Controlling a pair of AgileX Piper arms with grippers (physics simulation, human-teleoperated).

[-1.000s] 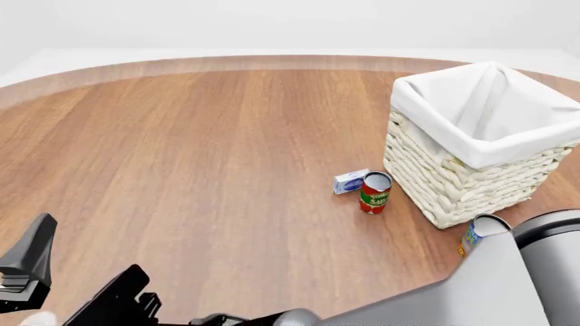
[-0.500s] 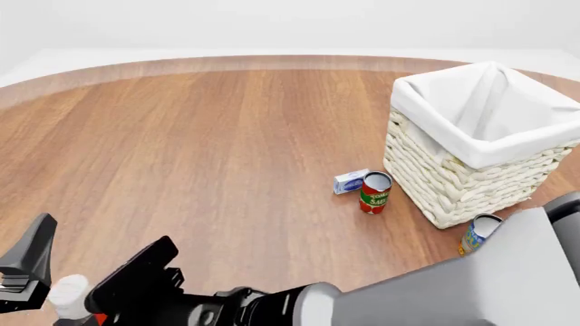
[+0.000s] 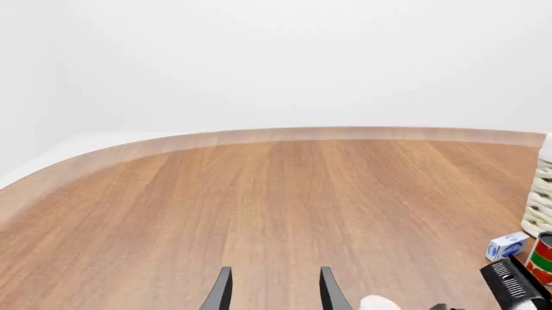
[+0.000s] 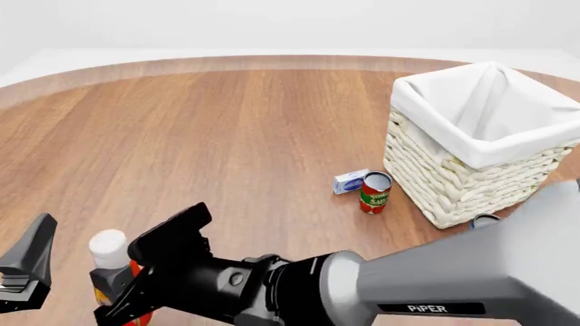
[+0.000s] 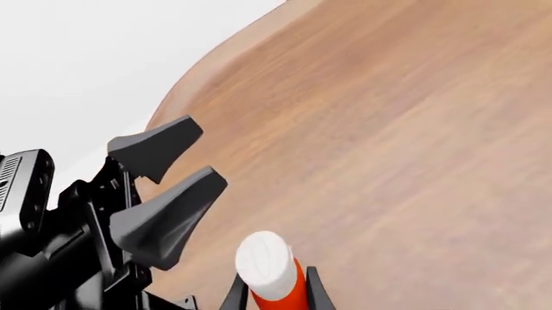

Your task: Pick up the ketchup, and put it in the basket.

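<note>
The ketchup (image 4: 110,248), a red bottle with a white cap, is at the near left of the table, with my right gripper (image 4: 125,275) shut on its body. In the right wrist view the ketchup (image 5: 269,265) stands upright between the right fingers (image 5: 313,289). My left gripper (image 4: 27,266) is just left of the bottle, open and empty; its fingers (image 3: 221,292) show a bare gap. The white cap (image 3: 376,302) peeks in beside them. The basket (image 4: 453,183), cream wicker with a white liner, stands at the far right.
A red-and-green tomato sauce can (image 4: 374,192) and a small blue-and-white box (image 4: 351,181) sit just left of the basket. A blue-and-yellow can (image 4: 483,221) is mostly hidden behind my right arm (image 4: 435,285), which crosses the near edge of the table.
My right gripper has risen and moved forward with the ketchup, so more of the bottle now shows. The left gripper has stayed still.
</note>
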